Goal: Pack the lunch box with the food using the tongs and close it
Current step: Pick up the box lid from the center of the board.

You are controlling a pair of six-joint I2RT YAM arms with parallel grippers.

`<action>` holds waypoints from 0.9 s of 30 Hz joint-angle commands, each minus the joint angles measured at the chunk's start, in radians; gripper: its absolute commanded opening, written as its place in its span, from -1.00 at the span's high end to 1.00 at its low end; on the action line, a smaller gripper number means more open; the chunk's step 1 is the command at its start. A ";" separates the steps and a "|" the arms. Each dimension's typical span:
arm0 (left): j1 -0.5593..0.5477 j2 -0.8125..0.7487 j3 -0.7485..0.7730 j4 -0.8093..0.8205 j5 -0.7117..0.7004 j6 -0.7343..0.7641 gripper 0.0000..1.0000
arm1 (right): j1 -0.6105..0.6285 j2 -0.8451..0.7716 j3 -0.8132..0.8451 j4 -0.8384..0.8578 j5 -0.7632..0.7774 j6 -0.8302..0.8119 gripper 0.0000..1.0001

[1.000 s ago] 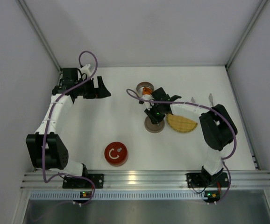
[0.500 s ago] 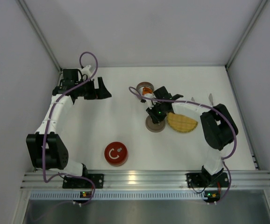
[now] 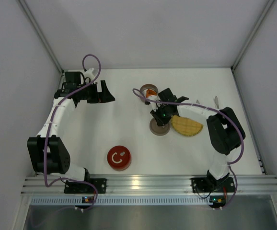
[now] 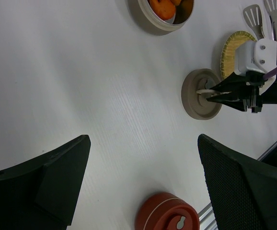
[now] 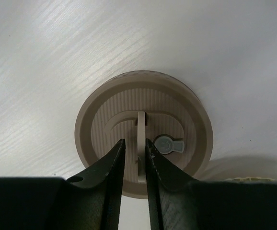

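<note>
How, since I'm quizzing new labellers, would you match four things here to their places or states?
1 left gripper
2 right gripper
3 food
4 plate

a shut on the lid, by its handle
b in the open tin
c beside the lid
d open, holding nothing

Pairs: 1-d, 2-a, 3-b, 4-c

Top view overhead; wrist views low, both sharing beige lid (image 4: pixel 191 103)

Two tins (image 4: pixel 153 28) (image 4: pixel 165 215), one lid (image 4: pixel 194 104), one plate (image 3: pixel 187 127)
</note>
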 commanded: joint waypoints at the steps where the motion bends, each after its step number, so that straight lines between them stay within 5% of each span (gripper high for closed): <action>1: 0.002 -0.013 -0.008 0.055 0.039 -0.005 -0.96 | -0.021 -0.050 0.012 -0.001 -0.006 0.000 0.58; 19: 0.002 -0.007 -0.011 0.060 0.060 -0.005 -0.97 | -0.034 -0.059 0.009 -0.032 -0.034 -0.052 0.60; 22: 0.001 -0.009 -0.011 0.060 0.057 0.000 -0.97 | -0.033 -0.062 0.001 -0.034 -0.054 -0.075 0.70; 24: 0.002 -0.010 -0.009 0.054 0.050 0.012 -0.96 | -0.033 -0.057 0.001 -0.030 -0.052 -0.095 1.00; 27: 0.001 -0.016 -0.011 0.054 0.034 0.018 -0.96 | -0.034 -0.056 0.042 -0.065 -0.064 -0.137 1.00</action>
